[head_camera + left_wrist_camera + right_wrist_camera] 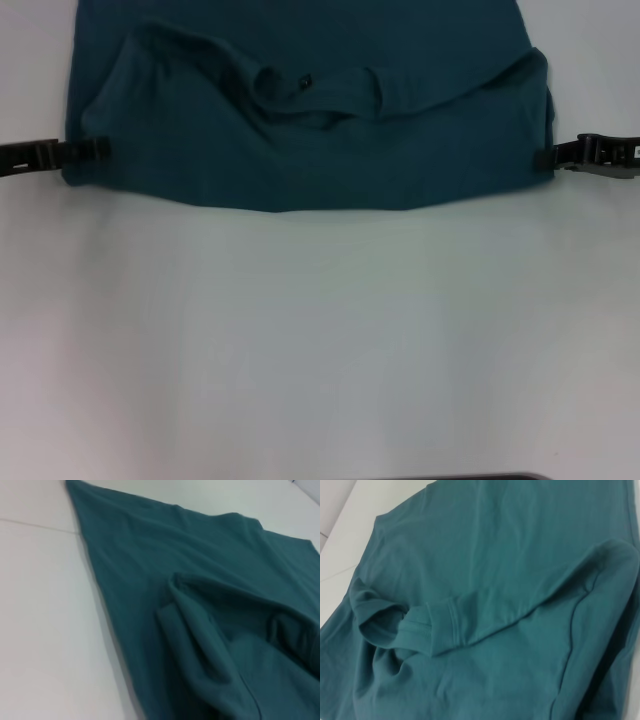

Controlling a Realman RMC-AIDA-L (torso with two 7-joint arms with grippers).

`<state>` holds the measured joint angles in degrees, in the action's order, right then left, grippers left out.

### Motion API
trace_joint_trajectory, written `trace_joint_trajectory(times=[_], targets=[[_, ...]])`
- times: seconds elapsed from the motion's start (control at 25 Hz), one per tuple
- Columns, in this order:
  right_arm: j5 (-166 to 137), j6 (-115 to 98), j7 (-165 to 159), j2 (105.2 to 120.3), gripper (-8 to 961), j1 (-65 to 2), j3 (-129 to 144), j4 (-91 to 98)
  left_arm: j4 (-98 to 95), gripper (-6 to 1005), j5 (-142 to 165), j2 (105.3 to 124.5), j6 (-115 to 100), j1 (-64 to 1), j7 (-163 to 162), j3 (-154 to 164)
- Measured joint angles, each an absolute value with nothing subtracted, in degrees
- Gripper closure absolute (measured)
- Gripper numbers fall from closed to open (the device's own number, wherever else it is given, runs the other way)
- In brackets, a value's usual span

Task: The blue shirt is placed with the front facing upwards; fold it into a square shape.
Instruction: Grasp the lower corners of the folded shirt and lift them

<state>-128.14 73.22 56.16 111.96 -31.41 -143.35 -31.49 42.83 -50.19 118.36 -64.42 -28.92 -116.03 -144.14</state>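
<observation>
Bare white tabletop (320, 350) — beyond, the blue shirt (300, 150) half-folded; left tool (85, 152) and right tool (555, 156) at its side edges, grip unclear — pull evenly, keeping edges aligned.

A plain white tabletop (320, 340) is seen filling the lower part of the head view, evenly and softly lit. A thin seam is seen across it in the left wrist view.

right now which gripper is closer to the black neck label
Left, slightly. The black neck label sits left of centre; left gripper at the shirt's left edge, right gripper at its right.
</observation>
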Motion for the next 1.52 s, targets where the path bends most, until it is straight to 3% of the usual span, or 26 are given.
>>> trace_joint_trajectory(times=[1.36, 1.52], targets=[[-127.35, 73.3, 56.37, 111.88, 894, -31.28, -143.52, -31.37, 43.43, 199, -47.26, 117.99, -67.29, -29.28, -115.25, -142.76], [-127.24, 73.46, 56.38, 111.88, 892, -31.29, -143.52, -31.39, 44.01, 359, -47.24, 118.0, -67.71, -29.19, -115.27, -143.06]])
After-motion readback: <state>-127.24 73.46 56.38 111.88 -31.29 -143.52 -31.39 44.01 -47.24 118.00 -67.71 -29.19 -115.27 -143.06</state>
